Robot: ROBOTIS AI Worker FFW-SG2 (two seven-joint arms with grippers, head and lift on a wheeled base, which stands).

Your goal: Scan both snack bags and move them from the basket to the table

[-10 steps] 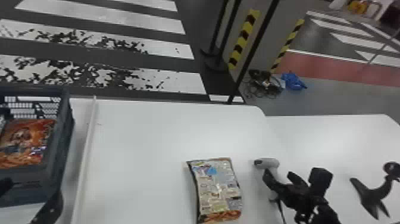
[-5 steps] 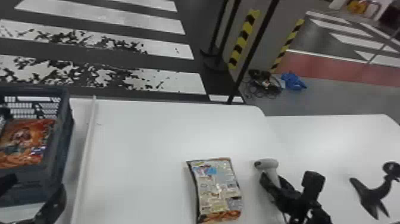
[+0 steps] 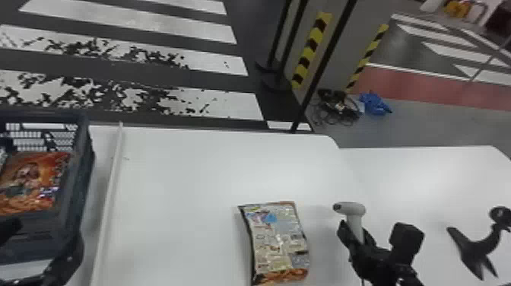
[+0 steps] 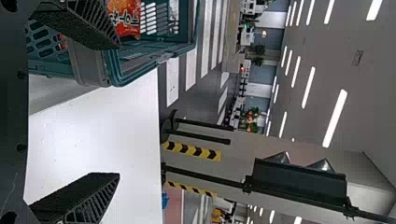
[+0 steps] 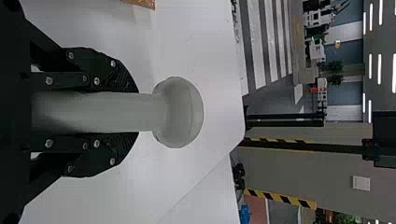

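Grey, densely printed and orange at its near edge, the first snack bag (image 3: 279, 239) lies slightly curved on the table (image 3: 182, 182), left of the right gripper (image 3: 356, 232), whose fingers grip the scanner (image 3: 353, 208). The orange-red snack bag (image 3: 32, 182) lies in the basket (image 3: 83, 163), beyond the left gripper's (image 3: 40, 245) widely parted fingers.

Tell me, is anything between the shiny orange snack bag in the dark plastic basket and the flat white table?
Yes: the side of the basket stands beside the bag, then a long, thin, whitish strip runs along the table beyond it.
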